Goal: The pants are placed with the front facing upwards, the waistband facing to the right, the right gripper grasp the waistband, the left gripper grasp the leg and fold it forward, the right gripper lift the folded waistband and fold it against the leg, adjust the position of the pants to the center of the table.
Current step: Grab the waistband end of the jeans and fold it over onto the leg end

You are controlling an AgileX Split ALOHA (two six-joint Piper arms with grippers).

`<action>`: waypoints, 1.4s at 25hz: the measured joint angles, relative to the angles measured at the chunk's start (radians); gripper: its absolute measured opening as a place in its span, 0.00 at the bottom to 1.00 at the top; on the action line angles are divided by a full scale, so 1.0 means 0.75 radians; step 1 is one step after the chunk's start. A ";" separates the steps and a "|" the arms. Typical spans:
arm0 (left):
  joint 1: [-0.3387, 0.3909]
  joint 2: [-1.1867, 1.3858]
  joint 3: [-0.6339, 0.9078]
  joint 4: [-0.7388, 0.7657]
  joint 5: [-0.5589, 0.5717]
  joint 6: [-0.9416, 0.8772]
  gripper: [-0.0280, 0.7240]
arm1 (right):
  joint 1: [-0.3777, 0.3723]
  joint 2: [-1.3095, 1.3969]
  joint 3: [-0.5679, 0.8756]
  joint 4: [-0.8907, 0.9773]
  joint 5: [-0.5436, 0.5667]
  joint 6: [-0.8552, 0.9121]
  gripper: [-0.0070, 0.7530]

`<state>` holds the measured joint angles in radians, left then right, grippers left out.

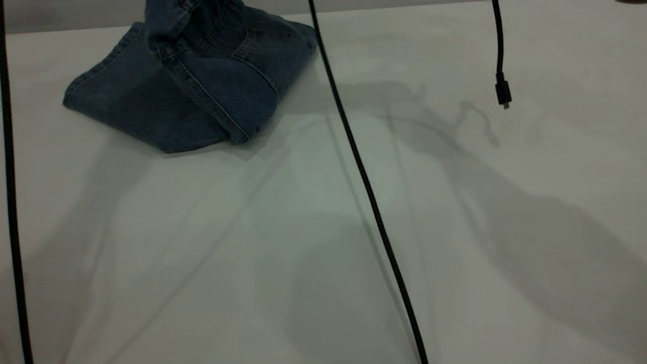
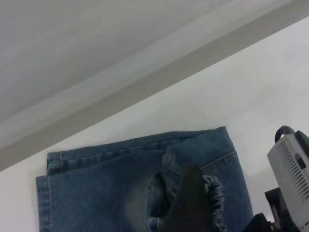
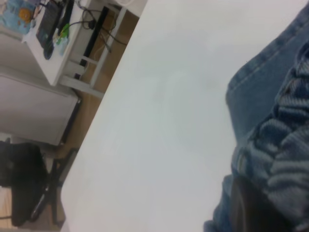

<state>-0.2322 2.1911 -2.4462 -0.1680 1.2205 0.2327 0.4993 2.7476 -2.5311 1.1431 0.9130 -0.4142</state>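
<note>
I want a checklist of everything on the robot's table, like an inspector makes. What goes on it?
Surface: white table, bare apart from the job's things and shadows.
Job's things: blue denim pants folded near the far edge; gathered waistband lifted off the table.
Clutter: nothing seen on the table.
Hands: right hand close against the waistband; left hand over the pants; neither shows in the exterior view.
Cables: long black cable crossing the view; loose plug end dangling.
Surroundings: white desk with wires, dark chair on the floor.
</note>
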 joint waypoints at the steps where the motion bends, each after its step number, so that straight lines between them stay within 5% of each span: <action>1: 0.000 0.000 0.000 0.000 0.000 0.000 0.75 | 0.004 0.000 0.000 0.008 -0.018 -0.014 0.11; 18: 0.000 0.000 0.000 -0.023 0.000 -0.001 0.75 | 0.107 0.013 0.000 0.031 -0.239 -0.085 0.14; 30: 0.000 0.000 0.000 -0.020 0.000 -0.001 0.75 | 0.132 0.013 0.000 0.050 -0.301 -0.089 0.77; 35: 0.000 0.000 0.000 -0.020 0.001 -0.001 0.75 | 0.110 0.013 0.000 -0.005 -0.246 -0.089 0.82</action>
<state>-0.2322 2.1911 -2.4462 -0.1831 1.2215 0.2319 0.5819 2.7577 -2.5311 1.1392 0.7281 -0.4810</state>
